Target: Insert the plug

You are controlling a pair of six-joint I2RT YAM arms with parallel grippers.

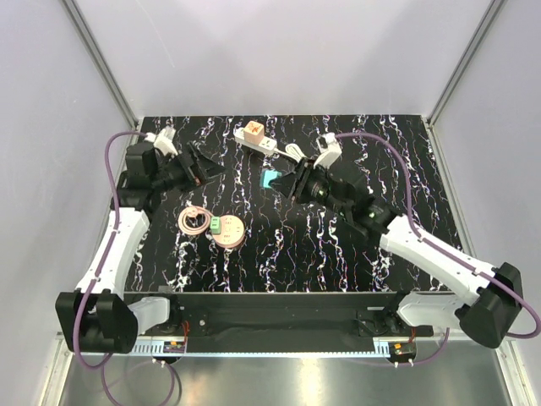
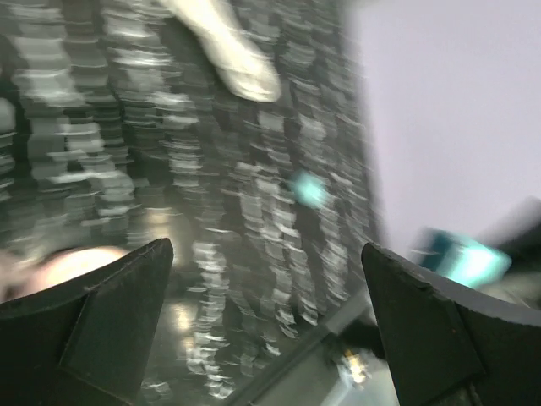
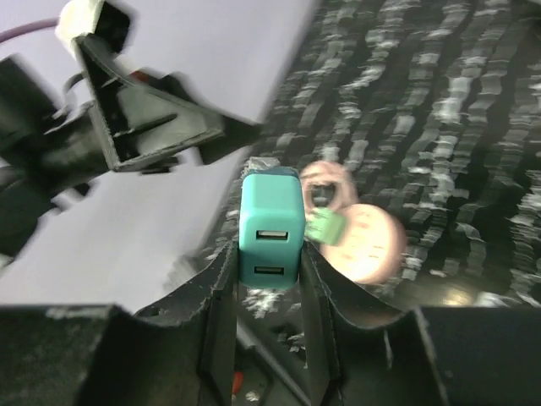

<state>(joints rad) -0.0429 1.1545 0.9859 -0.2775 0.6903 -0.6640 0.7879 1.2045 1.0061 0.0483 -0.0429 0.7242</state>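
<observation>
Right gripper is clamped on the teal plug near mid-table; grasp done, insertion not yet (the power strip lies just beyond, far side). Left gripper gapes empty, left

No text, label, brand or number is legible anywhere.

You have two arms, one plug, one strip, one disc, one green block and one coiled cord.
</observation>
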